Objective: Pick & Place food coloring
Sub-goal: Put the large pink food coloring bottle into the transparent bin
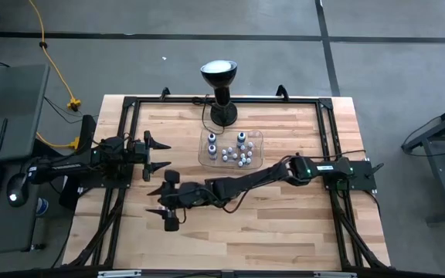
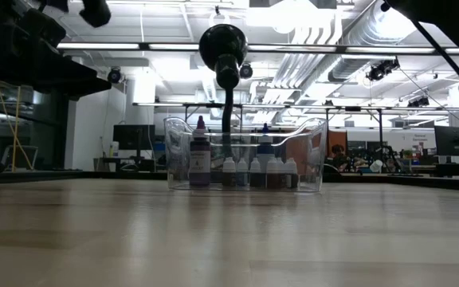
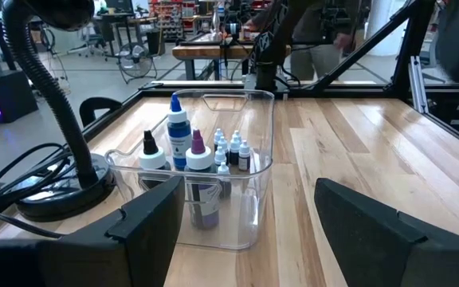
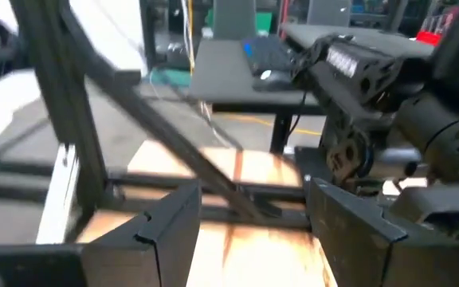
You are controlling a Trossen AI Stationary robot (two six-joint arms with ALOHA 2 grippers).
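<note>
Reaching out high over the desk (image 1: 284, 224), the right claw (image 1: 163, 209) has its fingers spread wide and nothing in them. The food coloring (image 1: 236, 156) bottles all stand upright in the clear tray (image 1: 205, 158) — back and off to one side of that claw, well apart. Honestly the left claw (image 1: 157, 155), also open and empty, looks nearer and faces the tray head-on. A black lamp (image 1: 220, 86) stands just beyond the tray — its wall is probably the main obstacle.
</note>
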